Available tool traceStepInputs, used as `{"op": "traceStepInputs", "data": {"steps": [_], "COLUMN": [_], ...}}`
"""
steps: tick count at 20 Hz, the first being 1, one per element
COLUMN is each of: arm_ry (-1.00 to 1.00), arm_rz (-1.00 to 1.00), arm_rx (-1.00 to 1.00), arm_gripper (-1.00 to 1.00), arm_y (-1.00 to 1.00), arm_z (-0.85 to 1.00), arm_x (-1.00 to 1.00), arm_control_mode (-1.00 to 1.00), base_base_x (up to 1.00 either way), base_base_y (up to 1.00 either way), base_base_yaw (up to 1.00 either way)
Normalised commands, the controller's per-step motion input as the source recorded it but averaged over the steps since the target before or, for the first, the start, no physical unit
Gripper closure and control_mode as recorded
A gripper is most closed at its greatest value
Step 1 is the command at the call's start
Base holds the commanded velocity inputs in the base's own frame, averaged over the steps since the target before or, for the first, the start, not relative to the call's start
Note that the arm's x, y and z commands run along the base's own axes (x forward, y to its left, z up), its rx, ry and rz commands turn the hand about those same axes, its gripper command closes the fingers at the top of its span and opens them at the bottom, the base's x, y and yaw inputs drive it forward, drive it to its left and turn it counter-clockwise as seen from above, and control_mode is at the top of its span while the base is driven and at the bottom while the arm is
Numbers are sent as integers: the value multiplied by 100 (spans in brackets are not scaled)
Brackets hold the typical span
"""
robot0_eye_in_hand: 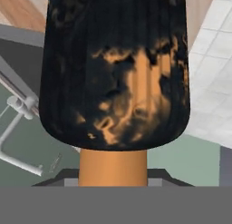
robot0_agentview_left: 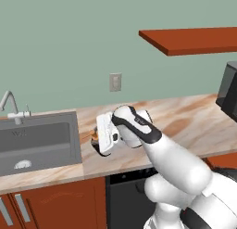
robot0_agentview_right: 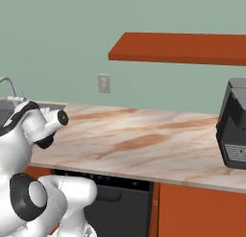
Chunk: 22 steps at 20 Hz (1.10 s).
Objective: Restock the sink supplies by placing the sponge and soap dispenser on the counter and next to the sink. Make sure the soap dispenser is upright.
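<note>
My claw [robot0_agentview_left: 96, 141] is closed on the dispenser [robot0_eye_in_hand: 115, 69], which hangs low over the bench [robot0_agentview_left: 185, 121] just right of the sink [robot0_agentview_left: 37, 140]. In the hand view its black body with tan blotches looms close, and the tan neck [robot0_eye_in_hand: 113, 166] runs down between my fingertips, so I judge that I am holding it by the pump end, not the fat body. From the left base view I see only a bit of dark and orange under my hand [robot0_agentview_left: 111, 133], too little to say whether the bottle is upright or tipped; it looks closer to standing than lying over. The thing should be stiff and fairly light, a smooth rounded cylinder that could twist or slip in a narrow grip, and squat enough to stand steadily once its flat base meets the slab. A hold across the body's middle would be surer than one on the neck. The faucet [robot0_agentview_left: 8, 103] stands at the sink's back edge, well apart from me. I cannot make out the sponge with any certainty; a pale shape [robot0_agentview_left: 22, 164] lies in the basin, but it is too blurred to name.
</note>
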Motion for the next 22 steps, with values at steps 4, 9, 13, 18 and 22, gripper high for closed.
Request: {"op": "traceStepInputs", "data": {"steps": [4,9,13,18,22], "arm_ry": [16,13,17,6,-5], "arm_rz": [0,0,0,0,0], "arm_rx": [11,2,0,0,0], "arm_gripper": [100,100,100,100,100], "arm_y": [-14,7,21,25,12], "arm_z": [0,0,-6,-27,-19], "arm_x": [71,47,43,27,5], "arm_control_mode": [-100,-100,-100,-100,-100], "base_base_x": [0,0,0,0,0], "base_base_y": [0,0,0,0,0], "base_base_yaw": [0,0,0,0,0]}}
